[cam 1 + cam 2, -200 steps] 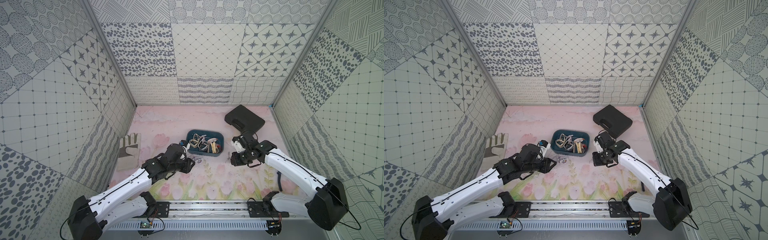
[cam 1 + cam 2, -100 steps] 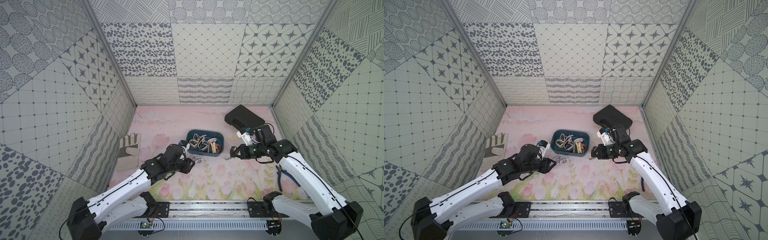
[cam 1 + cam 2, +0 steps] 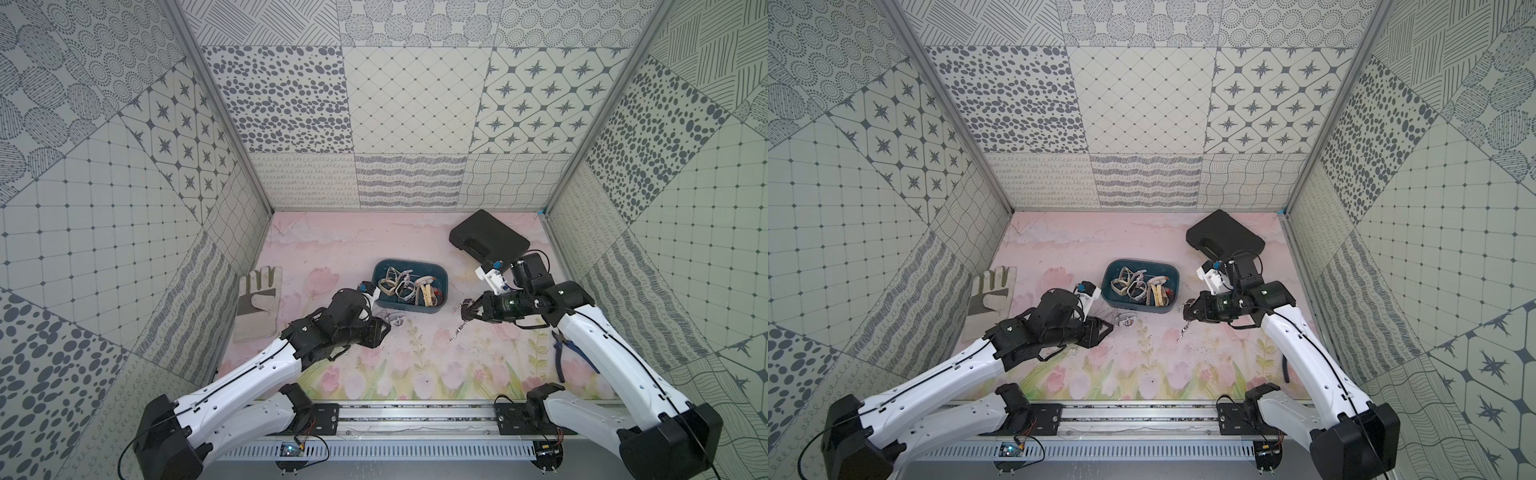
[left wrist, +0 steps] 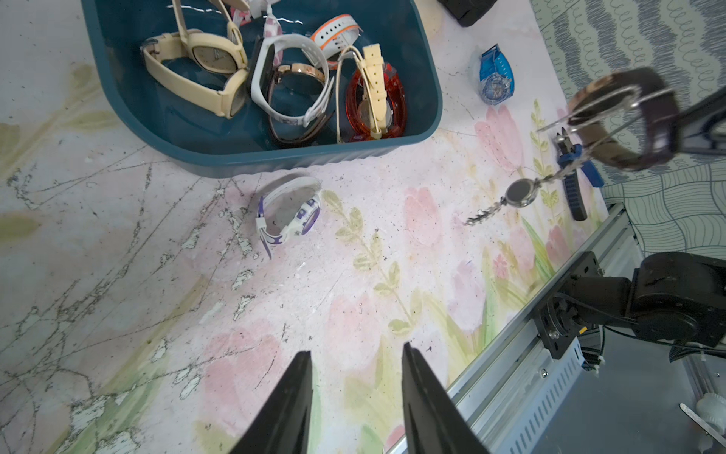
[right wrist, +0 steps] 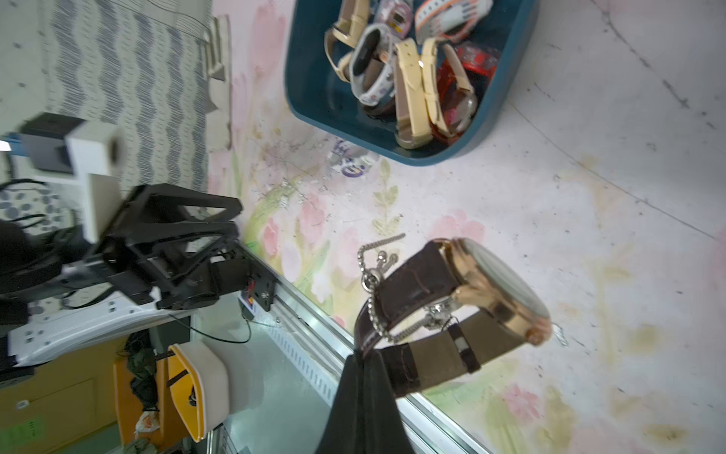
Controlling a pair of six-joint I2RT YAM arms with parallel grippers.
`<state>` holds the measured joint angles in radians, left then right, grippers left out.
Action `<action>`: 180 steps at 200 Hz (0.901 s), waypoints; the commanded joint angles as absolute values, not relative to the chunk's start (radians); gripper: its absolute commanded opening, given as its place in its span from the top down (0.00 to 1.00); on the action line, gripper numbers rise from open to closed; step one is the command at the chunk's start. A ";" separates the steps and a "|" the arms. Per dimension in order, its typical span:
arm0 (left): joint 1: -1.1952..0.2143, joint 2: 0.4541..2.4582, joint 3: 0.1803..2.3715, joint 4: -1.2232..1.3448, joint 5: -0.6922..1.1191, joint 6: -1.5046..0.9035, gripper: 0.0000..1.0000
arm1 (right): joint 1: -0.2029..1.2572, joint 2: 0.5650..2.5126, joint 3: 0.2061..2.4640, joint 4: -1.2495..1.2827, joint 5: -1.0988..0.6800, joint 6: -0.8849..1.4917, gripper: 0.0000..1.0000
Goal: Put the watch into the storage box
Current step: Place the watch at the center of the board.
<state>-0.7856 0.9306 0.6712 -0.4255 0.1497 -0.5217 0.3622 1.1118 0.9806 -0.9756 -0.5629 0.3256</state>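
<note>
1. The right fingers [image 5: 363, 363] are clenched on the strap of a brown watch [image 5: 463, 298]. They hold it in the air above the desk [image 4: 118, 283], near one short end of the storage box [image 4: 306, 157] but not over it.
2. The left fingers [image 3: 382, 329] are released and empty. They hover low, near a white and purple watch [image 4: 288, 214] that lies on the desk just beside the box's long wall.
3. A thin metal chain [image 4: 518, 192] with a small round disc is caught through the brown strap and dangles below it. I judge it could snag the box's rim or trail outside once the watch is let go.
4. The pinch sits on the strap alone, with the heavy case hanging out to one side. A quick swing could let the strap slide free.
5. The box already holds a heap of watches and its walls are low, so the watch may come to rest on the pile and tip over the edge. Both arms are close to the box and could crowd each other.
6. The strap looks like dark grained leather, and the round case is gold-coloured metal. The box is smooth teal plastic with rounded corners. The desk is a scuffed, cracked floral sheet.
</note>
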 commanded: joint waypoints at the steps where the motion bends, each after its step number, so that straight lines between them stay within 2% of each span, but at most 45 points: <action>1: -0.787 0.927 0.668 -0.395 0.177 -0.523 0.58 | 0.407 1.151 0.986 -1.053 -0.335 0.283 1.00; 41: -0.787 0.943 0.669 -0.388 0.183 -0.522 0.58 | 0.465 1.199 0.946 -1.028 -0.171 0.329 1.00; 70: -0.786 0.947 0.669 -0.384 0.188 -0.520 0.58 | 0.546 1.303 0.948 -1.020 -0.104 0.345 1.00; 112: -0.787 0.933 0.657 -0.389 0.181 -0.521 0.58 | 0.565 1.384 0.951 -0.907 -0.158 0.348 1.00; 180: -0.787 0.923 0.649 -0.390 0.173 -0.525 0.58 | 0.707 1.397 0.910 -0.864 -0.195 0.418 1.00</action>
